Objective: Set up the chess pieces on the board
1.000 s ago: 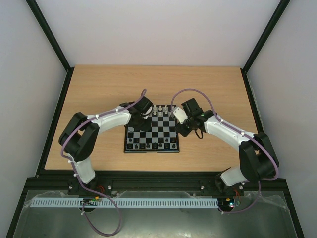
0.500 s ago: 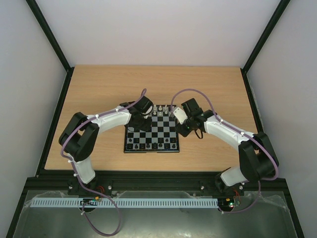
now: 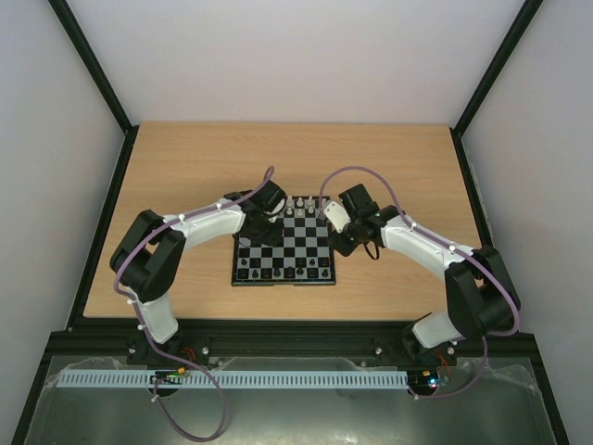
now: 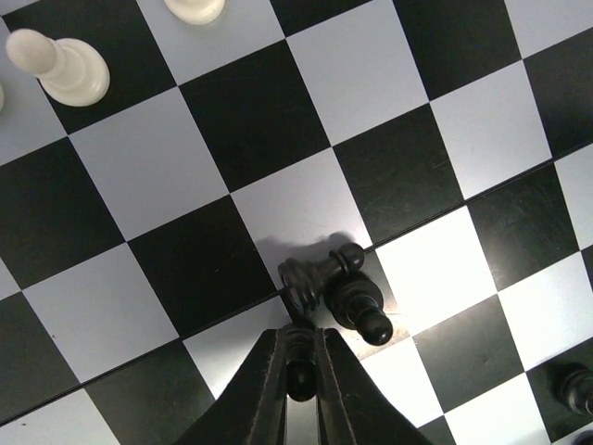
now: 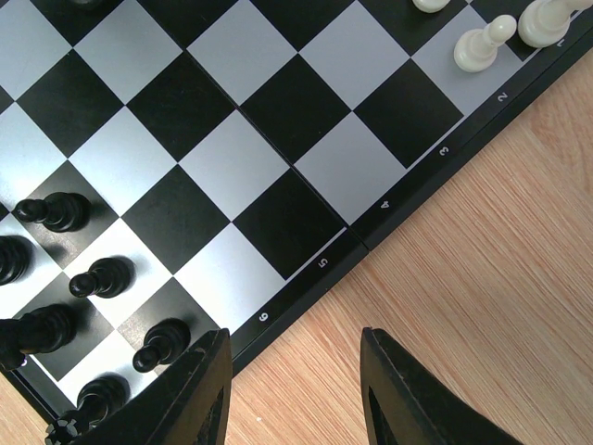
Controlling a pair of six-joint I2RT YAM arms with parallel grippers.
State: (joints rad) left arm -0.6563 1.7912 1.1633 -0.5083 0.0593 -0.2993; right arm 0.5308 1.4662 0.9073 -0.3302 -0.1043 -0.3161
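Note:
The board (image 3: 298,243) lies mid-table between both arms. White chess pieces (image 3: 298,202) line its far edge and black chess pieces (image 3: 278,273) its near edge. My left gripper (image 3: 264,224) hangs over the board's far left part, shut on a small black piece (image 4: 299,375) pinched between its fingertips. Just ahead of it a black pawn (image 4: 313,276) lies on its side against an upright black pawn (image 4: 357,304). My right gripper (image 5: 296,371) stands open over the wood beside the board's right border (image 5: 320,264), holding nothing.
White pawns (image 4: 60,67) stand at the top left of the left wrist view. Several black pieces (image 5: 104,276) stand left of the right gripper, and white ones (image 5: 482,42) at the top right. Bare wooden table (image 3: 185,167) surrounds the board, with dark frame posts at the sides.
The left gripper's jaws have closed on the small black piece. Both arms have barely moved, and the right gripper stays open.

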